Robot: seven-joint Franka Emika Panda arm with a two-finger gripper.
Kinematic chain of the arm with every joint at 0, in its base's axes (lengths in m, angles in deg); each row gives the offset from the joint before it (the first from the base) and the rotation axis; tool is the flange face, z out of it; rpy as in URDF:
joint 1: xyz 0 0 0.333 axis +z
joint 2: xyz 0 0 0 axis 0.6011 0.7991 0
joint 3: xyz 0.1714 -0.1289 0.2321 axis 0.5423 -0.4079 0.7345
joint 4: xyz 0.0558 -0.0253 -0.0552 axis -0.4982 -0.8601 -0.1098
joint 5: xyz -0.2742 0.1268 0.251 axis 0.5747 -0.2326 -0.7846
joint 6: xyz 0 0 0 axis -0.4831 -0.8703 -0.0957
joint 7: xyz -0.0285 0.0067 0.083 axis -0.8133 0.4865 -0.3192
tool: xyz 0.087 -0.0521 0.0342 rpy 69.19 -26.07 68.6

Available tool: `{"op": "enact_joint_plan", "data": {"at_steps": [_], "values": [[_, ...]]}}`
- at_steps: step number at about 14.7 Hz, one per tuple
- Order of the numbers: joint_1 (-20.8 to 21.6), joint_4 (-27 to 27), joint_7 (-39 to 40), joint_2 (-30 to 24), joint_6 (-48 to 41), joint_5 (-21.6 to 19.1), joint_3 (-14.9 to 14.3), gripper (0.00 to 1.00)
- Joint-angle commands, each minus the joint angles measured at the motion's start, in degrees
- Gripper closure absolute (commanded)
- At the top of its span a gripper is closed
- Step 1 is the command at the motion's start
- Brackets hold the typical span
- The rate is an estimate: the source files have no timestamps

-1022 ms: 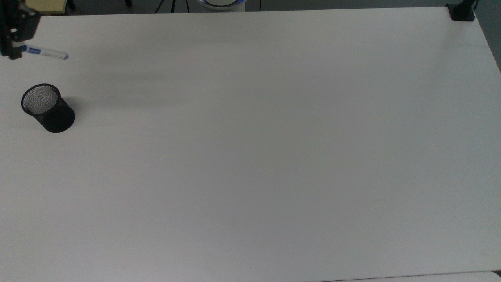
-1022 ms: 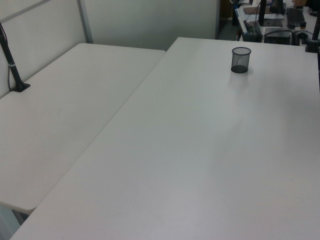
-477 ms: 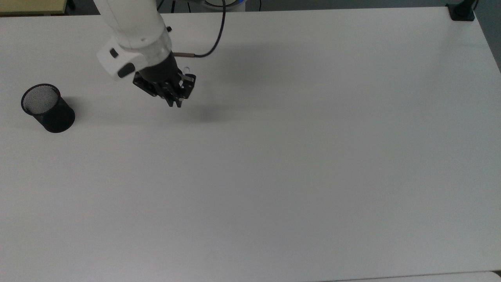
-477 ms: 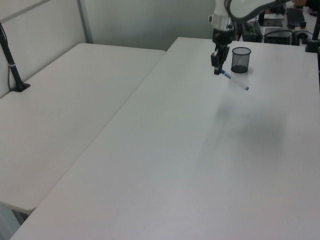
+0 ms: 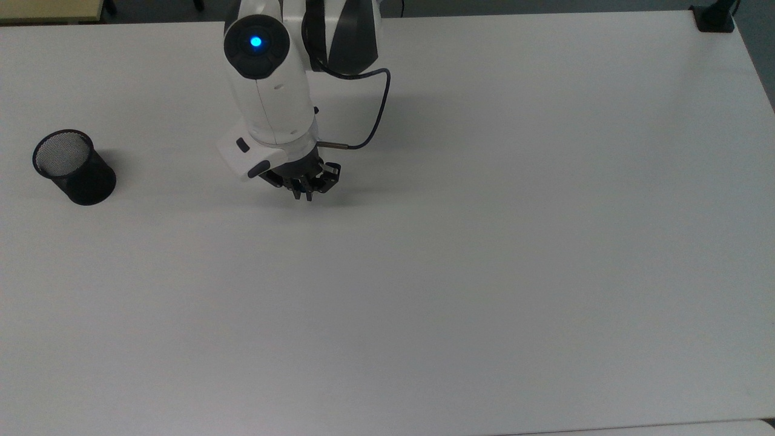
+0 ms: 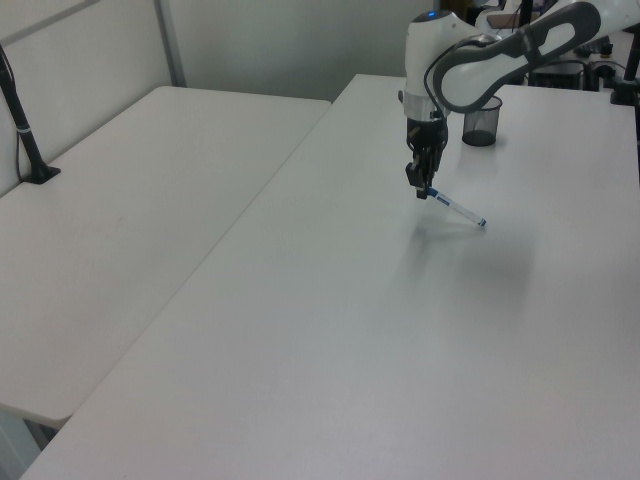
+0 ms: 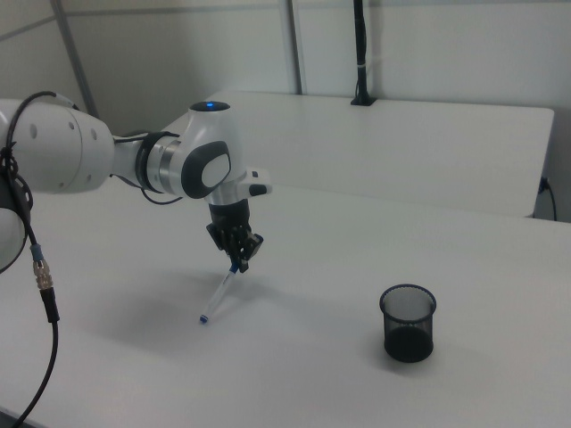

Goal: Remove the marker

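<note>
My gripper (image 5: 304, 195) (image 6: 422, 190) (image 7: 239, 263) is shut on the blue-capped end of the marker (image 6: 458, 209) (image 7: 219, 292). The white barrel slants downward from the fingers, its small blue tip lowest, over the white table (image 5: 484, 272). Seen from the top view, the arm's wrist covers the marker. The black mesh cup (image 5: 72, 166) (image 6: 482, 120) (image 7: 409, 323) stands upright, well off toward the top view's left of the gripper, with nothing showing inside it.
A black cable (image 5: 378, 115) loops beside the wrist. A black clamp (image 5: 714, 18) sits on the table's far corner at the top view's right. A second white table (image 6: 120, 220) adjoins at the left view's left, with a black post (image 6: 25, 140) on it.
The arm has carried the marker away from the cup, toward the top view's right and a little nearer its bottom edge. In the left view, gripper and marker sit lower and closer.
</note>
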Motion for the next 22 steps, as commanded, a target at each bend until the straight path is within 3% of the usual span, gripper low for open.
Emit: {"op": "enact_joint_plan", "data": {"at_steps": [1, 2, 3, 4, 5, 10, 14, 16, 18, 20, 22], "values": [[0.19, -1.22, -4.12, -0.51, 1.58, 2.4, 0.71, 0.86], [0.19, -1.14, -5.0, -0.51, 1.5, 2.4, 0.71, 0.6], [0.19, -1.05, -5.79, -0.6, 1.23, 2.4, 0.71, 0.25], [0.19, -0.96, -6.67, -0.69, 1.23, 2.4, 0.71, 0.09], [0.19, -0.96, -7.2, -0.77, 1.15, 2.49, 0.8, 0.0], [-0.17, 1.4, -7.29, -4.63, -5.33, 2.49, 1.68, 0.0], [-1.04, 5.89, -7.47, -11.48, -17.11, 2.14, 1.68, 0.0], [-1.4, 5.99, -7.38, -15.35, -18.63, 1.88, 1.68, 0.0], [-1.48, 6.07, -6.68, -20.53, -22.21, 0.39, 0.02, 0.0], [-0.79, 6.16, -4.75, -23.7, -24.42, -4.16, -3.58, 0.0], [0.79, 6.07, -4.83, -25.64, -26.88, -5.42, -4.65, 0.0]]}}
